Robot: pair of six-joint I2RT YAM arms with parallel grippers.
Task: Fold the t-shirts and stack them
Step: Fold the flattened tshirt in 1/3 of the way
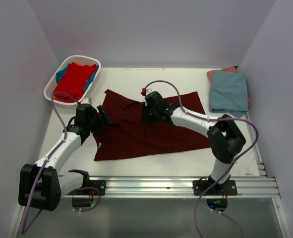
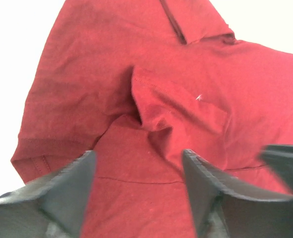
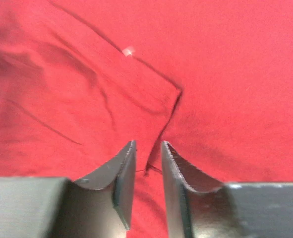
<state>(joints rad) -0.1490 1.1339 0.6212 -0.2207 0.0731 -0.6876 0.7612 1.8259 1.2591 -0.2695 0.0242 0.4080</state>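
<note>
Maroon t-shirt point(image 1: 136, 141) | dark red, spread out | creased near middle

White slatted plastic basket point(image 1: 49, 88): upper left of the frame, on the white table point(image 1: 136, 79), beside the left wall point(image 1: 17, 74). Aluminium rail point(image 1: 151, 186): along the table's lower edge

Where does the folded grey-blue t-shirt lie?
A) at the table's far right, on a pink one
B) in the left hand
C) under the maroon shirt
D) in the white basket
A: the grey-blue t-shirt lies folded at the far right, on the pink t-shirt.
</note>
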